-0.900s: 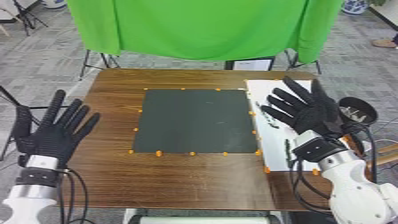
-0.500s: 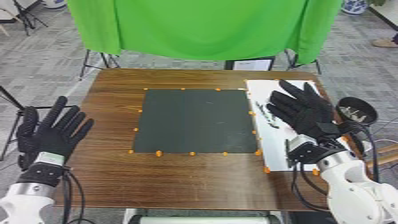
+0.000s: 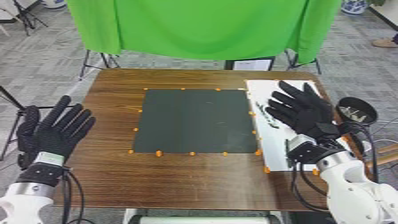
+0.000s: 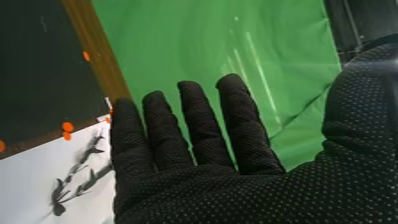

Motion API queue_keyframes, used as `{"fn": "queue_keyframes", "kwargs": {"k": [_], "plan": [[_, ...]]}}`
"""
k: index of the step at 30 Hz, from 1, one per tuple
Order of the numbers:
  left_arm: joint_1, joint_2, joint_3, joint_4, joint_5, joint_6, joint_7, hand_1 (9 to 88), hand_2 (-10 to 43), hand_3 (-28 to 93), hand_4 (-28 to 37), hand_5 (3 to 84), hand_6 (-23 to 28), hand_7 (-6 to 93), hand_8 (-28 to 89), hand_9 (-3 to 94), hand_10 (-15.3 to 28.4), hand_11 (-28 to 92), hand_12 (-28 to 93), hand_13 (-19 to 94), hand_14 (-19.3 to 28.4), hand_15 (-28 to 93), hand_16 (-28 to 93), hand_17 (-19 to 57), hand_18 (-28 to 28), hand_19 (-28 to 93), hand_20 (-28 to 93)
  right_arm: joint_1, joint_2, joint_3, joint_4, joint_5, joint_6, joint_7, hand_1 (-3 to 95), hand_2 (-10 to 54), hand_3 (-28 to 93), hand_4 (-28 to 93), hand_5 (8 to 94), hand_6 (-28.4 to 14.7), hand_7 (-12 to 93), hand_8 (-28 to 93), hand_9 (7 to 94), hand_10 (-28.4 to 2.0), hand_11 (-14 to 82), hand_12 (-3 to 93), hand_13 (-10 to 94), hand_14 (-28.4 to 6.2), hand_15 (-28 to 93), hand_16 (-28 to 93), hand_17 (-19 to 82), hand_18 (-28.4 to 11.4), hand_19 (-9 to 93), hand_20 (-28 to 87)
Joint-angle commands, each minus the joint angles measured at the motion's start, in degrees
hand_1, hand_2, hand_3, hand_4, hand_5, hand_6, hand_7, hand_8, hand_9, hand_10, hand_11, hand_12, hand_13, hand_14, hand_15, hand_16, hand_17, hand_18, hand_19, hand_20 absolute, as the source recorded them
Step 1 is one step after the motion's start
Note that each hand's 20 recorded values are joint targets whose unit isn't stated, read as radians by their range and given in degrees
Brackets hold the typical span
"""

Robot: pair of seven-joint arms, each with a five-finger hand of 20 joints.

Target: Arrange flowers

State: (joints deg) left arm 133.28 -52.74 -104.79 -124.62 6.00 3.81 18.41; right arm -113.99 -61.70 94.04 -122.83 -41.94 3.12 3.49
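Stems [image 4: 59, 207] with leaves lie on the white sheet [image 3: 277, 161]. We have our right hand [image 3: 309, 117] over it and our left hand [image 3: 51, 141] by the table [image 3: 160, 182], both with fingers straight and apart.

1. Top: the cloth [image 3: 209, 30] was green.
2. Centre: the mat [image 3: 195, 120] was dark grey, its edges dotted orange.
3. Right: dark green sprigs [image 4: 59, 208], white sheet [image 3: 276, 152].
4. Below: the table [image 3: 178, 185] was grained brown.

Bright, even light; streaky glare, right wrist view.
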Motion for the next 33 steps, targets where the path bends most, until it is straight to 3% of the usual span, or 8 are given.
{"fn": "queue_keyframes", "kwargs": {"k": [1, 7, 9, 12, 18, 25, 29, 33], "plan": [[0.66, -0.41, -0.41, -0.51, -0.42, 1.09, 0.13, 22.4, 11.3, 66, -28.3, 34.4, 10.6, 5.7, -6, 27.6, 19.1, 14, 9, 19, 17.9, 25, -5, -4.7, 11.7, 31, 1, -0.29, -0.21, 0.36, -0.44, -0.69, -0.38, 1.21, 7.2, 4.4, 80, -26, 39.9, -3.8, 13, -11, 39.2, -12.7, 7.0, 8.7, 28, -13.8, 10, 4, 15, -14.8, 17, 14], [0.8, -0.83, -0.59, -0.6, -0.06, 1.49, -0.57, 22.4, 11.4, 67, -28.3, 34.7, 10.5, 6.3, -7, 28.4, 19.1, 14, 10, 19, 18.1, 27, -6, -4.7, 11.7, 30, 1, -0.08, 0.98, 0.44, -1.57, -8.37, 3.23, 4.74, 9.5, 4.8, 80, -25, 42.4, -4.4, 15, -11, 41.7, -15.3, 7.9, 11.2, 33, -16.0, 12, 10, 16, -18.0, 21, 15], [0.64, -0.67, -0.47, -0.55, -0.28, 1.66, -0.49, 22.5, 11.4, 67, -28.3, 35.0, 10.7, 6.2, -7, 28.5, 19.1, 14, 10, 19, 18.1, 27, -6, -4.8, 11.7, 30, 1, -0.98, 2.91, -1.19, -1.92, -18.26, 8.32, 2.62, 11.3, 3.4, 80, -25, 43.6, -5.0, 16, -12, 43.0, -16.4, 8.8, 12.9, 37, -16.3, 13, 15, 16, -19.9, 26, 15], [0.89, -0.73, -0.7, -0.66, -0.33, 1.81, -0.24, 22.7, 11.6, 67, -28.3, 35.1, 10.6, 6.4, -7, 28.8, 19.1, 14, 10, 19, 18.1, 27, -6, -4.9, 11.7, 30, 1, -1.61, 5.41, -4.05, -2.49, -39.23, 16.27, 5.4, 15.3, -2.4, 81, -25, 45.2, -4.8, 18, -12, 43.6, -13.0, 11.0, 13.8, 38, -15.3, 14, 19, 15, -20.5, 30, 15], [1.9, -0.2, -1.17, -1.07, -1.37, 2.18, 1.65, 22.8, 11.8, 67, -28.3, 35.6, 10.6, 6.8, -7, 29.2, 19.1, 14, 10, 20, 18.1, 28, -6, -5.0, 11.9, 30, 2, -4.81, 9.02, -5.33, -3.49, -72.51, 19.15, 14.67, 18.1, -9.2, 81, -25, 49.0, -5.1, 23, -14, 48.8, -16.5, 19.5, 18.7, 41, -14.7, 29, 21, 16, -20.2, 39, 18], [3.03, -0.67, -1.85, -1.71, -2.03, 3.16, 2.14, 22.7, 11.8, 67, -28.3, 35.9, 10.7, 7.2, -7, 29.7, 19.1, 15, 11, 20, 18.1, 29, -6, -5.0, 11.9, 31, 2, -4.69, 12.91, -7.11, -4.79, -90.63, 13.65, 26.08, 16.5, -9.5, 78, -28, 52.7, -4.1, 30, -15, 52.0, -17.3, 31.9, 25.5, 40, -15.9, 45, 22, 16, -20.6, 48, 21], [3.82, -0.73, -1.91, -2.03, -3.42, 4.05, 2.85, 22.9, 12.0, 67, -28.3, 36.2, 10.7, 7.6, -7, 30.1, 19.1, 16, 11, 21, 18.2, 30, -6, -4.9, 11.9, 31, 2, -7.08, 14.8, -4.13, -6.08, -93.61, 8.32, 29.93, 13.1, -9.5, 71, -28, 52.3, -4.8, 30, -13, 52.5, -18.1, 37.3, 30.6, 41, -18.4, 62, 25, 16, -22.4, 54, 24], [4.31, -0.61, -2.11, -2.17, -3.34, 3.81, 3.38, 22.8, 12.1, 67, -28.3, 36.3, 10.7, 7.8, -7, 30.3, 19.2, 16, 11, 21, 18.3, 31, -6, -4.8, 11.8, 31, 2, -7.92, 15.82, -3.64, -7.39, -96.29, 3.6, 34.0, 16.8, -9.5, 62, -28, 51.1, -5.6, 36, -12, 48.8, -19.7, 49.5, 41.9, 39, -21.3, 71, 33, 16, -24.1, 60, 30]]}}
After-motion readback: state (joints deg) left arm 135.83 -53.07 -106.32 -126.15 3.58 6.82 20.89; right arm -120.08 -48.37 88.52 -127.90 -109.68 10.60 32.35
